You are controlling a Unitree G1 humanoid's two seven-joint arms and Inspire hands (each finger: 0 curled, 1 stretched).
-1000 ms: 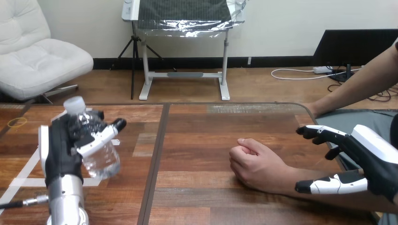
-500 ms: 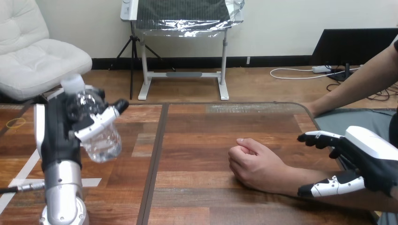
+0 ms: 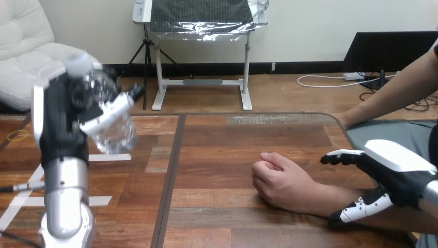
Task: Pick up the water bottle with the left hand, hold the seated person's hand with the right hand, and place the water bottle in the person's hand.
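Note:
A clear plastic water bottle (image 3: 111, 129) with a white cap is raised above the table's left part, with my left hand (image 3: 62, 124) shut round it. The person's hand (image 3: 281, 181) rests on the table right of centre as a loose fist, its forearm running off to the lower right. My right hand (image 3: 395, 173) hangs over that forearm near the wrist, its fingers above and its thumb below at the near side. The fingers are spread and not closed on the arm.
The wooden table (image 3: 222, 150) has a dark seam down its middle and white tape marks (image 3: 98, 157) at the left. A yellow ring (image 3: 18, 135) lies at the far left edge. The person's other arm (image 3: 392, 95) reaches in at the upper right.
My left hand has lifted the bottle higher above the table. My right hand has come lower and a little leftward, closer around the person's forearm. The person's hand has stayed put.

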